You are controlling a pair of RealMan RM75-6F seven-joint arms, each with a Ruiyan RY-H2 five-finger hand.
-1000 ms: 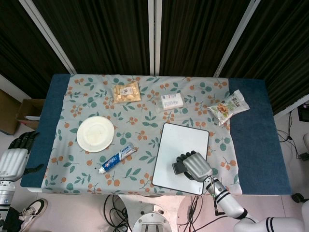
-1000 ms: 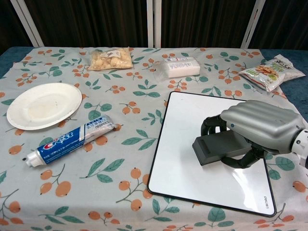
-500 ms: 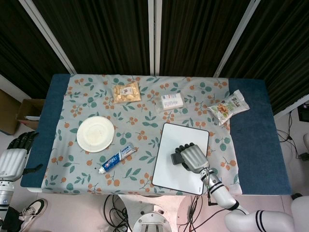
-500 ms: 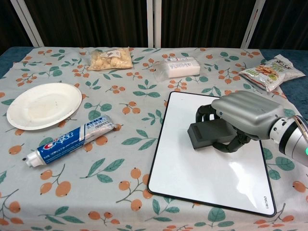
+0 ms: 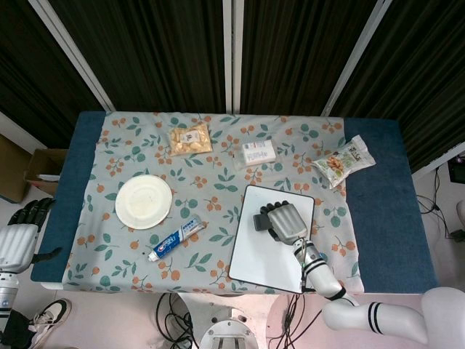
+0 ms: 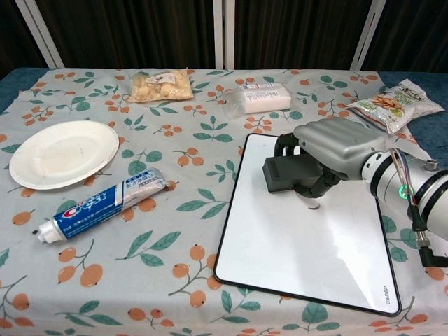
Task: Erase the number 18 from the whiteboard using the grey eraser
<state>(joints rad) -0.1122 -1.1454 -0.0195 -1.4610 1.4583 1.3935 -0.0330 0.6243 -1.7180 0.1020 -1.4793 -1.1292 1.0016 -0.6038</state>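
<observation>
Several fingers (image 6: pixel 291 147) of the right hand (image 6: pixel 329 145) curl round the grey eraser (image 6: pixel 283 172), gripping it flat against the upper part of the whiteboard (image 6: pixel 294 245); the board's surface looks blank white; left hand (image 5: pixel 22 227) hangs off the table's (image 5: pixel 378 218) left edge, fingers loosely apart, holding nothing; toothpaste (image 6: pixel 105 203) lies beside a paper plate (image 6: pixel 59 152).
</observation>
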